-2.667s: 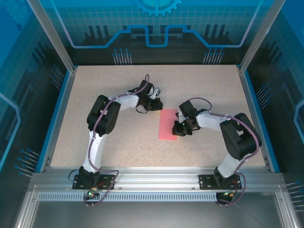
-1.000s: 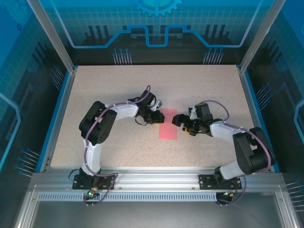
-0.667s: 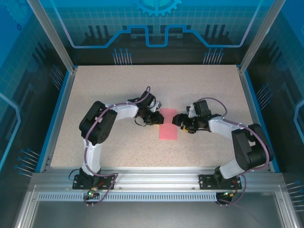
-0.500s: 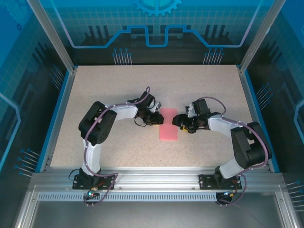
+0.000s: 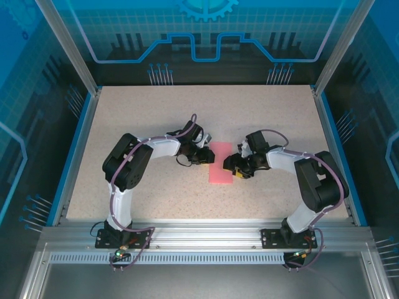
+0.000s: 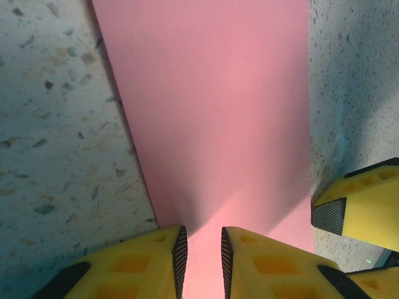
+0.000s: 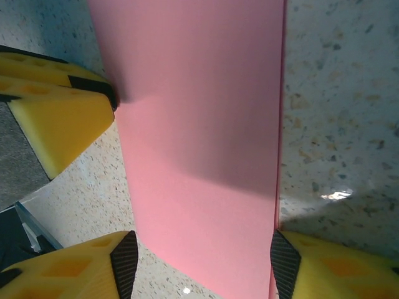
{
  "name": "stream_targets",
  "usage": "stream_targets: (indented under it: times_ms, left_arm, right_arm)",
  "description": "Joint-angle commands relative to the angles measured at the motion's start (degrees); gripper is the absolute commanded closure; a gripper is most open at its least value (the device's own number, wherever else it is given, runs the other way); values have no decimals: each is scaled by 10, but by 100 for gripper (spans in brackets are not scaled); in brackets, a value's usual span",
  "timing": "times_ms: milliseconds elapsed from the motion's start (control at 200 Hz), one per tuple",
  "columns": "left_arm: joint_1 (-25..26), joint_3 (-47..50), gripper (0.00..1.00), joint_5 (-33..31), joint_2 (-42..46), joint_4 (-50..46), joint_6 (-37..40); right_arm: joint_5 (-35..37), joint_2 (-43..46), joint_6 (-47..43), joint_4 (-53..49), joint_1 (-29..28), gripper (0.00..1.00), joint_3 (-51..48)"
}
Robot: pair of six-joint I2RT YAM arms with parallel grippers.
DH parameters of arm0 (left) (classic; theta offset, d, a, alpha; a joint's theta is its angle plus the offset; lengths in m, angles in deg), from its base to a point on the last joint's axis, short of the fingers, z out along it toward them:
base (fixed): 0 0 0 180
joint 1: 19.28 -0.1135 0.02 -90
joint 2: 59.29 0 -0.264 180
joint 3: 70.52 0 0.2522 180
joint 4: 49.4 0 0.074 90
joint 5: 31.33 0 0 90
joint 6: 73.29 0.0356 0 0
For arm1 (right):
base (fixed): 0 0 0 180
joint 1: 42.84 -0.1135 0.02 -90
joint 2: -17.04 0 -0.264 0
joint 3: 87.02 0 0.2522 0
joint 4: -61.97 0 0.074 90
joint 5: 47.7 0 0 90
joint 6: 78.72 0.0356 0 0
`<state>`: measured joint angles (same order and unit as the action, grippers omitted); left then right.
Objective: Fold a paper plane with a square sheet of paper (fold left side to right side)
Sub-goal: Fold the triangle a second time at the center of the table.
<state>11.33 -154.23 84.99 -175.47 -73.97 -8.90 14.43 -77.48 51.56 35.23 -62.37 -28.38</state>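
A pink sheet of paper (image 5: 221, 163), doubled into a tall narrow strip, is seen lying flat at the centre of the speckled worktop (image 5: 156, 112) in the overhead view. It is flanked by the left pincer (image 5: 204, 156) at its left edge and the right pincer (image 5: 235, 168) at its right edge. From the left wrist, the strip (image 6: 212, 112) is shown running from the top of the frame down to the yellow fingers (image 6: 143, 265) at the bottom. These are set with only a narrow gap, in which pink is visible; whether the paper is pinched cannot be told. One finger (image 6: 361, 208) of the right pincer is seen at the lower right of that frame. From the right wrist, the jaws are shown spread wide astride the strip (image 7: 199, 124), a dark pad (image 7: 123, 261) at each long edge near the bottom of the frame. The left pincer's yellow fingertips (image 7: 62, 118) are met at the strip's left edge, upper left.
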Motion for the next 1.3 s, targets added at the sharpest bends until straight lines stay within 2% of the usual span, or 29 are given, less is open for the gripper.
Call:
stream_targets:
  times_ms: [0,345,850,1015,1180,1296]
  left_arm:
    - [3,20,74,-21,6,-37,-4]
    - [3,20,74,-21,6,-37,-4]
    - [3,22,74,-16,11,-30,-6]
    - [3,27,67,-16,27,-20,-4]
    - [2,44,54,-22,70,7,8]
    - [2,89,44,-40,135,61,22]
  right_arm:
    - [5,-7,3,-26,-8,39,16]
    - [23,-4,2,-39,-10,40,16]
    - [-35,-12,31,26,-14,41,18]
    - [-36,-11,35,25,-10,41,24]
    - [-51,-18,40,34,-2,41,24]
    - [-75,-23,60,60,4,41,26]
